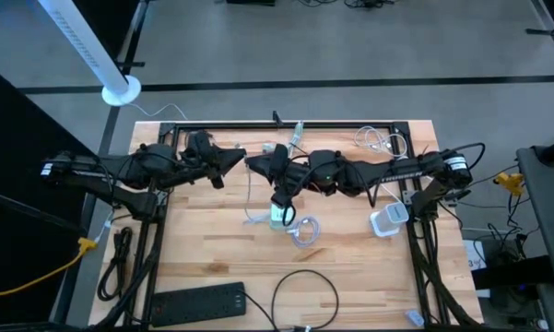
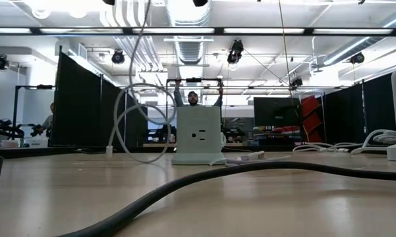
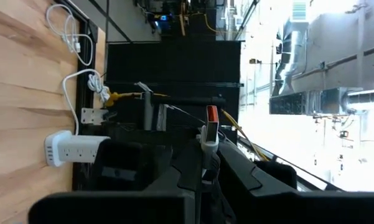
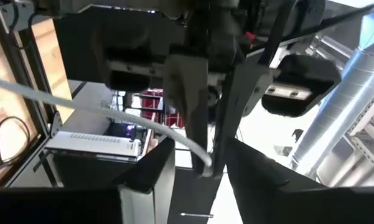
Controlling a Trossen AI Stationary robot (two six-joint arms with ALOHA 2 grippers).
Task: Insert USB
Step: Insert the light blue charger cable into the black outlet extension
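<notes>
Evidently unfinished: USB plug [image 3: 209, 134] pinched aloft in the closed left gripper [image 3: 206, 168], right gripper [image 4: 199, 165] alongside with its hold impossible to tell, charger block [image 2: 198, 135] on the table below awaiting insertion.

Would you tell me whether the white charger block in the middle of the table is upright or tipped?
Upright: the charger block stands flat on the table, its socket face vertical in the low view.

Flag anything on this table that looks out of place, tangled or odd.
Nothing looks damaged or spilled. The one untidy spot is the white cable, which lies in loose loops beside the white charger block mid-table. In the right wrist view the right gripper is part open around that cable near its end. The left gripper hangs beside it, shut.
</notes>
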